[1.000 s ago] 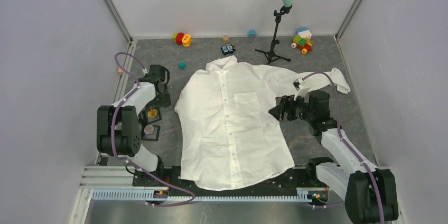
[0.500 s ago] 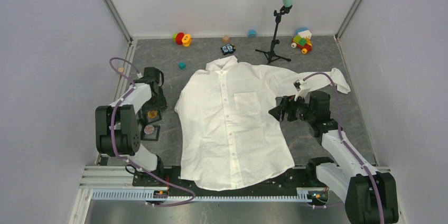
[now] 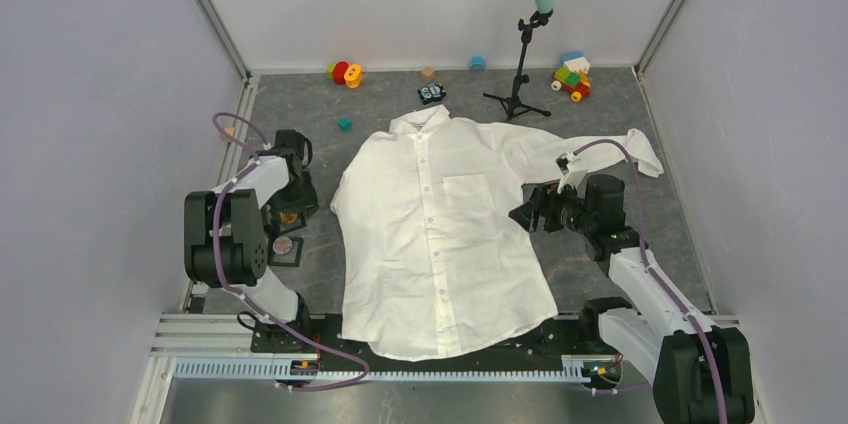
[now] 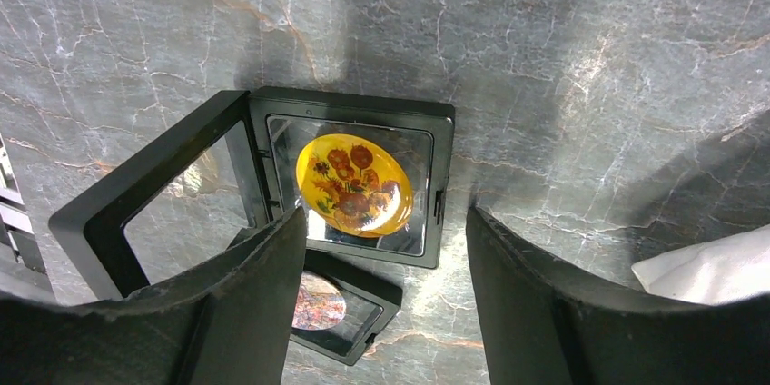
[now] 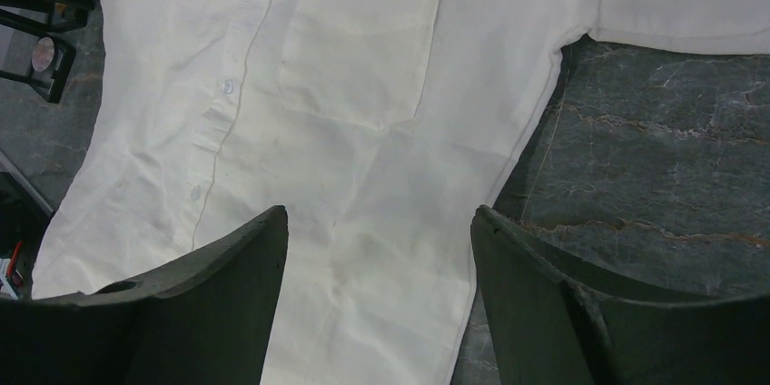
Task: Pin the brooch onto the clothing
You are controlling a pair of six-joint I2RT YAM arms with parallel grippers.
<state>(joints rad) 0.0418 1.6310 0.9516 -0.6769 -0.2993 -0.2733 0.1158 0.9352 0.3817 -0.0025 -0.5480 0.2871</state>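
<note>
The white shirt lies flat, front up, in the middle of the table; its chest pocket shows in the right wrist view. A yellow oval brooch with sunflowers sits in an open black case left of the shirt, also seen from above. My left gripper is open and empty, hovering right over that case. My right gripper is open and empty above the shirt's right side, below the pocket; from above it shows near the armpit.
A second black case with a pinkish brooch lies just nearer than the first. A microphone stand, coloured toys, a small dark toy and a teal cube are at the back. Walls close in on both sides.
My left wrist has shifted slightly nearer and settled over the brooch cases. The right arm has barely moved. Shirt and cases are unchanged.
</note>
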